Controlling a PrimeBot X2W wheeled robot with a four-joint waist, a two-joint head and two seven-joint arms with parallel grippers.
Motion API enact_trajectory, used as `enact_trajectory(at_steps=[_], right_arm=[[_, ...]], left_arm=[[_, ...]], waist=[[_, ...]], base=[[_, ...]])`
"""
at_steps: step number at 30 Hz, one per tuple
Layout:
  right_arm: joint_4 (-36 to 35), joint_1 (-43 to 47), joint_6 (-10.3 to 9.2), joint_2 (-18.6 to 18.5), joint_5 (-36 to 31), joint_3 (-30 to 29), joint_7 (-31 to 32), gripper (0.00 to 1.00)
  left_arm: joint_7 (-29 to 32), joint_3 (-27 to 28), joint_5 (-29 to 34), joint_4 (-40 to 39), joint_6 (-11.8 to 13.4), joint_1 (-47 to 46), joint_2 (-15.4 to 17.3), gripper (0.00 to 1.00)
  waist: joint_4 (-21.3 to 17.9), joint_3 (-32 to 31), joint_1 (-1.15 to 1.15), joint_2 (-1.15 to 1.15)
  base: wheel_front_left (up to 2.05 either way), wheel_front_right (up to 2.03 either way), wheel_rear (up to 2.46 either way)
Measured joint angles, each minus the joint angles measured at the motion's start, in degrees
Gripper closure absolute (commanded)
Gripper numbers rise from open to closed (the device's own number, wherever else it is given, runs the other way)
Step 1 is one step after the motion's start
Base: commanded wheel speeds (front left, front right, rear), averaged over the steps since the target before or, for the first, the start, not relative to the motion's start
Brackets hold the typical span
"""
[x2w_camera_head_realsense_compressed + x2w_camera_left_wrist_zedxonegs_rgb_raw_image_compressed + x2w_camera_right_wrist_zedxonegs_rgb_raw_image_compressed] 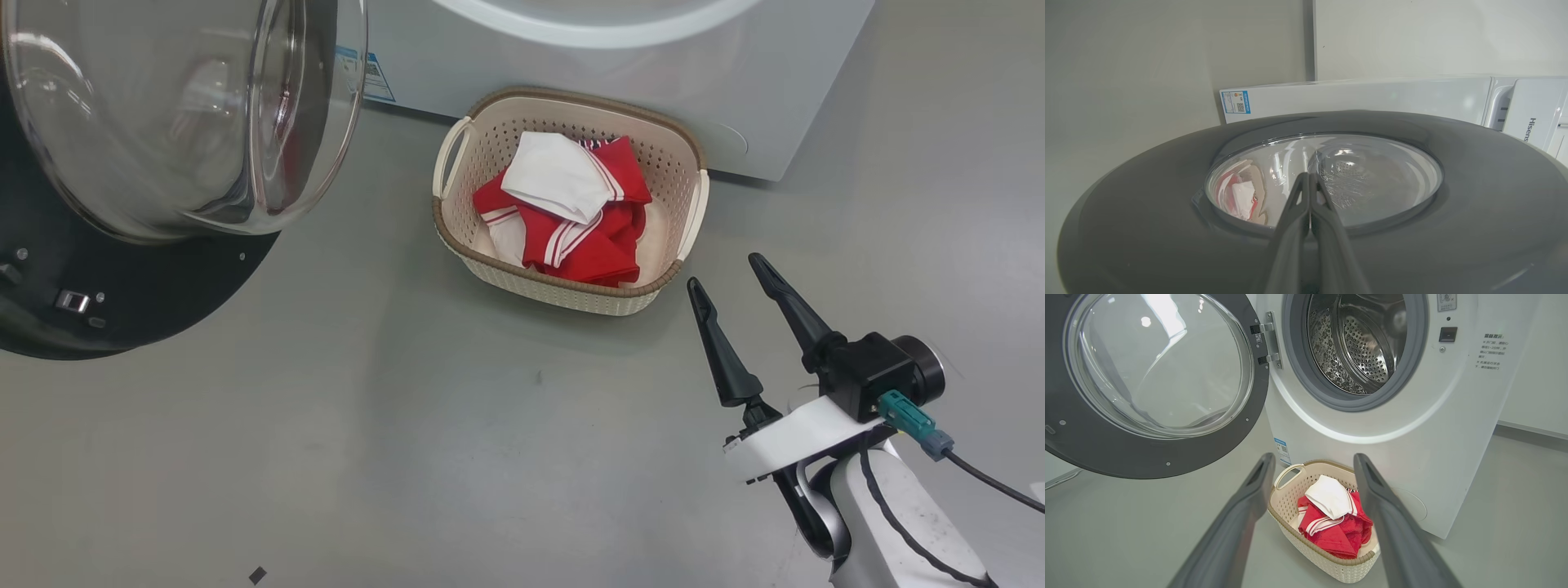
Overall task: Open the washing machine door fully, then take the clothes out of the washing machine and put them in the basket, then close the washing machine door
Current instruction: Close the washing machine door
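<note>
while left gripper (1309, 176) clenched before washing machine door (1147, 228) — right gripper (725, 271) spread — washing machine (1355, 100) panel reads "hisens".

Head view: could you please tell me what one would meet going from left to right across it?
washing machine door → basket holding the clothes → right gripper, open
</note>
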Motion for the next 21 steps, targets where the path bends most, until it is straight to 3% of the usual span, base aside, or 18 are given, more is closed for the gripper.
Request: enact_trajectory(at_steps=[21], right_arm=[[1.3,0.0,-0.01,0.6,0.3,-0.3,-0.4,0.00]], left_arm=[[4.3,0.1,-2.4,-6.4,-1.5,6.8,-6.6,1.00]], waist=[[-0.1,-2.2,0.00,0.00]], base=[[0.00,0.00,0.00]])
